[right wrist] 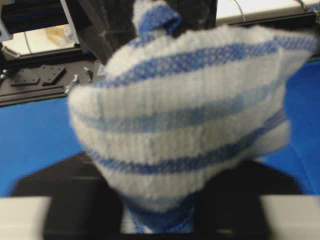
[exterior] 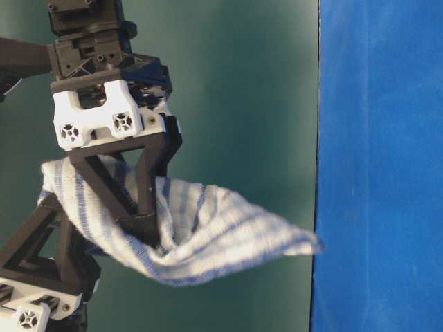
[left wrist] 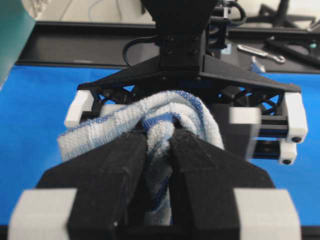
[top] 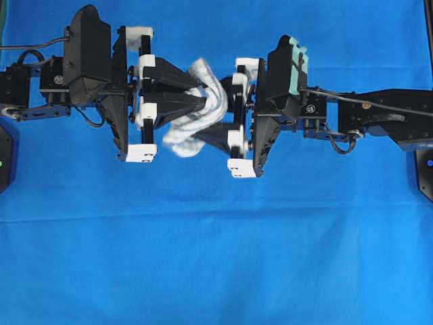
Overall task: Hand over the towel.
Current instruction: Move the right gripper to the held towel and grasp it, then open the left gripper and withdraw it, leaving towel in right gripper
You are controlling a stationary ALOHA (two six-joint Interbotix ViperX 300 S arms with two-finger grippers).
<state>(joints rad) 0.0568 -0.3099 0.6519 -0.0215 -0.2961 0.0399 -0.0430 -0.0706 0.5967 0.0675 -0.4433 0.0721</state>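
The towel (top: 193,125), white with blue stripes, hangs bunched in the air between my two grippers above the middle of the table. My left gripper (top: 205,101) comes in from the left. In the left wrist view its jaws (left wrist: 159,137) are shut on a twisted fold of the towel (left wrist: 165,107). My right gripper (top: 211,114) faces it from the right. In the right wrist view, which is blurred, its jaws (right wrist: 157,200) press on the towel (right wrist: 185,115) from both sides, and cloth fills the gap. In the table-level view a loose corner of the towel (exterior: 221,228) droops free.
A large plain blue sheet (top: 216,257) covers the table under both arms. Black arm bases sit at the left edge (top: 5,156) and the right edge (top: 423,166). A black frame rail with tools (left wrist: 260,50) runs behind the table.
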